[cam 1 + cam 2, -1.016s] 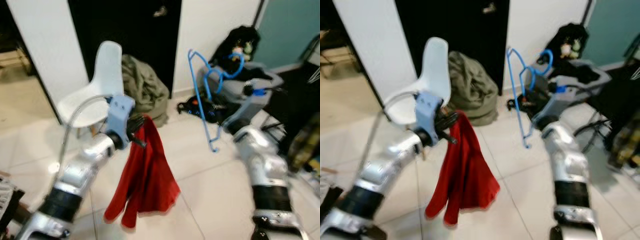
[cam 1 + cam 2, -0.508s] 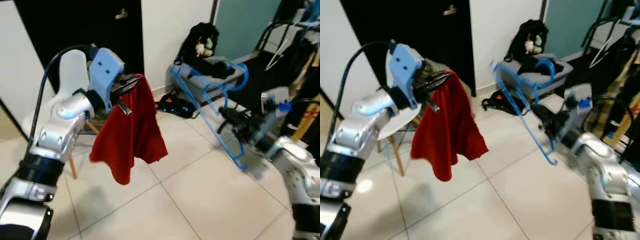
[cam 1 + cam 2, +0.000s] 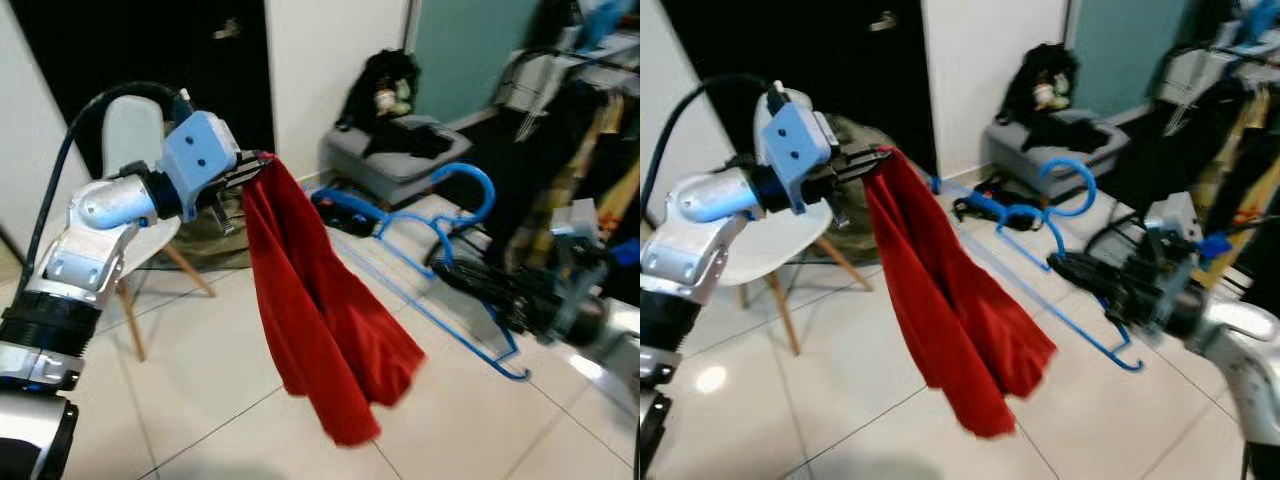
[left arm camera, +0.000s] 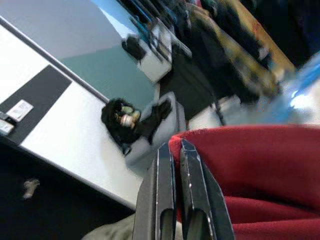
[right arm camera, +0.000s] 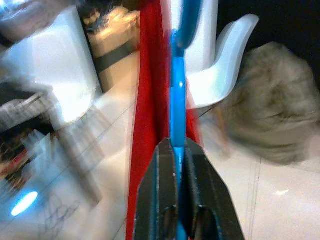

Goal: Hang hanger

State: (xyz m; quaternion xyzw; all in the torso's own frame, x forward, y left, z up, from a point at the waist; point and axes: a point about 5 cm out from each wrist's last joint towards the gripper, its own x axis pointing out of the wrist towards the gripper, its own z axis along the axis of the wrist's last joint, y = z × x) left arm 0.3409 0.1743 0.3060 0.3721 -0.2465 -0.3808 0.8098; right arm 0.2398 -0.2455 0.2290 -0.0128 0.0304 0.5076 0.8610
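A red garment (image 3: 320, 320) hangs in the air from my left gripper (image 3: 252, 165), which is shut on its top edge; the wrist view shows the black fingers (image 4: 172, 200) pinching the red cloth (image 4: 260, 165). At the right, my right gripper (image 3: 455, 277) is shut on a blue plastic hanger (image 3: 440, 235), held tilted low with its hook (image 3: 1070, 190) pointing up. In the right wrist view the blue hanger (image 5: 178, 100) runs out from between the fingers toward the red garment (image 5: 147, 125).
A white chair (image 3: 125, 140) stands behind my left arm, with an olive cloth heap (image 3: 850, 140) by a dark doorway. A grey seat with a black bag (image 3: 395, 150) stands against the wall. A clothes rack (image 3: 580, 120) with hanging clothes is at right. The floor is pale tile.
The camera has swung, shifting the whole scene. The hanger has dropped lower and flatter in my right gripper, and the red garment now swings out toward it.
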